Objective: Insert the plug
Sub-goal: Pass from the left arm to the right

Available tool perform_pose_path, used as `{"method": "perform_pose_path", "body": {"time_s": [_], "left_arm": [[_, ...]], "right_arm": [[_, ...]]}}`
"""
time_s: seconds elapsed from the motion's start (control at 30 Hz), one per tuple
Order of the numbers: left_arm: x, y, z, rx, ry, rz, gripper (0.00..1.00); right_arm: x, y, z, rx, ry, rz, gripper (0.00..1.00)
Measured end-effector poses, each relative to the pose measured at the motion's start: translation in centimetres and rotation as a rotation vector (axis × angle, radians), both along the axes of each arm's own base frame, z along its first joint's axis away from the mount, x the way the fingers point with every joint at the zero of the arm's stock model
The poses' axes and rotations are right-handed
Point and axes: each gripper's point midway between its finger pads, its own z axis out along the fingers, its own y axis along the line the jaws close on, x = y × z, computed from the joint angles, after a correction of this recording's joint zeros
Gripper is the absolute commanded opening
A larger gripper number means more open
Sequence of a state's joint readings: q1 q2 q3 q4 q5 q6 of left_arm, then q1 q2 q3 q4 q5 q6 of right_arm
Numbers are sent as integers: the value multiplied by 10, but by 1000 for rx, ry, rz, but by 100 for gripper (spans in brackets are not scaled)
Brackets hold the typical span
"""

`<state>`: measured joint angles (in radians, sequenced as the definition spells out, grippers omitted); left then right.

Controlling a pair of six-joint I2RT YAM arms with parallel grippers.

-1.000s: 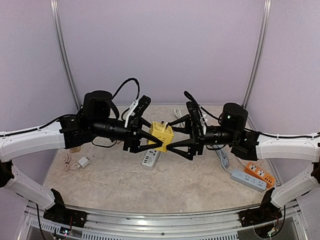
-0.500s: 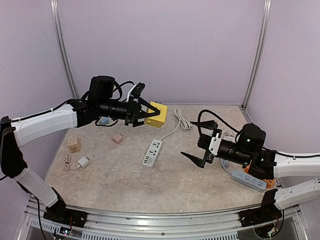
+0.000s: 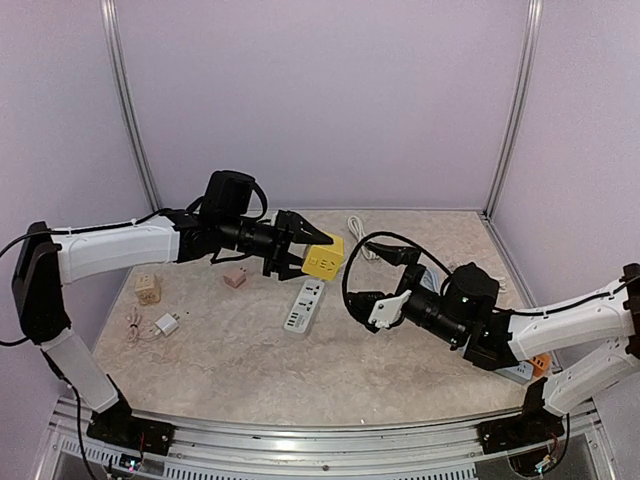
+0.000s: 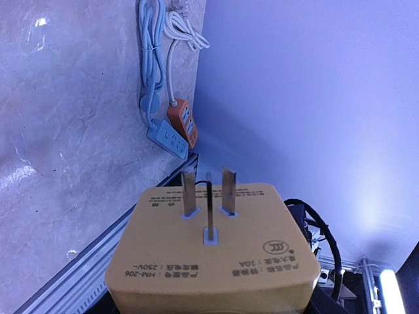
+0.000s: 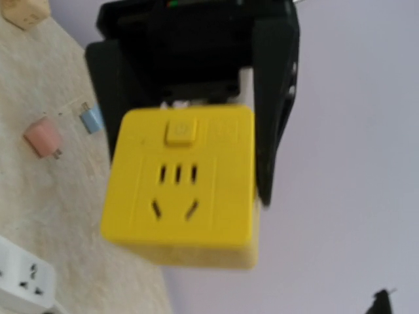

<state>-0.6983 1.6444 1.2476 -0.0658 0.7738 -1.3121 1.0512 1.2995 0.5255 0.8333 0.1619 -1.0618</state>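
Soft, even light with a lilac cast fills the overhead view, leaving only faint shadows on the table (image 3: 400,370) and a white glint on the metal rail (image 3: 290,446), while the upright posts (image 3: 128,130) lean and bow slightly toward the frame's sides. In the left wrist view the yellow adapter (image 4: 209,255) is sharp and well lit, with pale glare patches on the table and a blown-out light strip (image 4: 391,293) at the lower right. The right wrist view is soft and slightly smeared, the adapter's edges fuzzy and the pink plug (image 5: 43,139) out of focus.

The yellow plug cube (image 4: 216,261) bears, upside down, "HM-206", "250V~", "10A" and a CCC mark beside its prongs.
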Motion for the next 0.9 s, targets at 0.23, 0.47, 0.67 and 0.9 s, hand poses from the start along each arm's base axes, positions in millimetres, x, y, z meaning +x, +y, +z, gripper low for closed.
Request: {"method": "perform_pose_path", "body": {"time_s": [0.23, 0.47, 0.67, 0.9], "left_arm": [[-6, -15, -12, 8, 108, 8, 0], [-5, -21, -8, -22, 132, 18, 0], [-3, -24, -2, -49, 127, 21, 0], [-2, -27, -2, -66, 136, 15, 0]], "right_arm": [[5, 13, 2, -16, -70, -42, 100], [8, 22, -13, -53, -84, -77, 92], [14, 19, -10, -21, -90, -125, 84], [20, 19, -15, -8, -90, -164, 82]]}}
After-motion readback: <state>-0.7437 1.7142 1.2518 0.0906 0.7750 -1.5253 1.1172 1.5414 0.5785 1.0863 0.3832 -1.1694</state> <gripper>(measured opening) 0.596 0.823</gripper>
